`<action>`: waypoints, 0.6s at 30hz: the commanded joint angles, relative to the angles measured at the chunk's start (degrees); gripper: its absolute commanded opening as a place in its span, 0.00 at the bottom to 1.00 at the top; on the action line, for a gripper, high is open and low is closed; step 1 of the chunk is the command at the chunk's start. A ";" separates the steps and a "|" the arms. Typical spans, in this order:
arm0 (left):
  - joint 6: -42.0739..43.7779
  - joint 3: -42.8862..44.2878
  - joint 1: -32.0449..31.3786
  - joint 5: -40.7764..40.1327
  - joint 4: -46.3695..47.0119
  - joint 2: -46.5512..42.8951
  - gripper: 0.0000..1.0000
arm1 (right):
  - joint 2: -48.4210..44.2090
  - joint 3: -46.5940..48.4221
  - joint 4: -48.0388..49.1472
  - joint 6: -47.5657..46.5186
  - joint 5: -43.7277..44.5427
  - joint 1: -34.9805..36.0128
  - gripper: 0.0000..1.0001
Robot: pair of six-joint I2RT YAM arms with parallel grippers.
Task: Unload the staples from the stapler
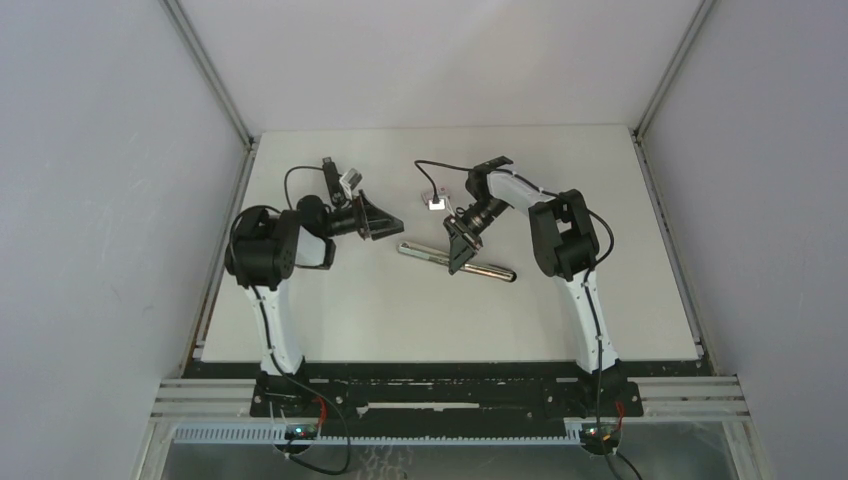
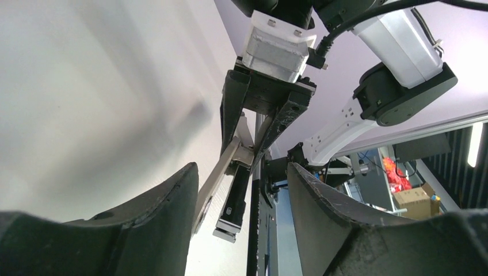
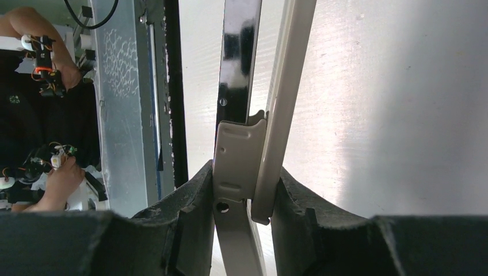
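The stapler (image 1: 495, 272) is held folded out long above the white table (image 1: 400, 320), about in the middle, between the two arms. The right arm (image 1: 560, 235) bends down over it from the right side, and the left arm (image 1: 265, 250) reaches in from the left at a low height. The right gripper (image 1: 460, 252) is closed on the stapler near its hinge. In the right wrist view both fingers (image 3: 190, 207) press on the pale metal part, one at each side. The left gripper (image 1: 378, 220) stands wide and holds nothing. It is near the left end of the stapler, not touching it. A small box (image 1: 433, 201) sits on the table just behind the right gripper. The staples themselves I cannot make out.
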 commanded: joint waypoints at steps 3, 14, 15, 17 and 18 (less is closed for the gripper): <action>-0.80 0.08 1.67 -0.80 2.89 -2.37 0.64 | -2.17 1.41 -2.45 -1.78 -4.64 0.13 0.04; -0.50 0.42 3.43 -1.40 0.68 -4.71 0.69 | -6.21 -2.31 4.57 2.60 -0.22 -0.70 0.02; -0.33 0.58 3.48 -1.35 -0.33 -4.89 0.70 | -7.03 -3.16 5.50 3.28 0.23 -0.77 0.01; -0.09 0.69 3.73 -1.53 -1.75 -5.33 0.71 | -8.43 -4.54 7.62 4.43 1.87 -0.83 0.01; 0.66 0.91 3.79 -1.51 -3.59 -5.57 0.72 | -9.16 -5.21 8.92 4.84 2.44 -0.96 0.01</action>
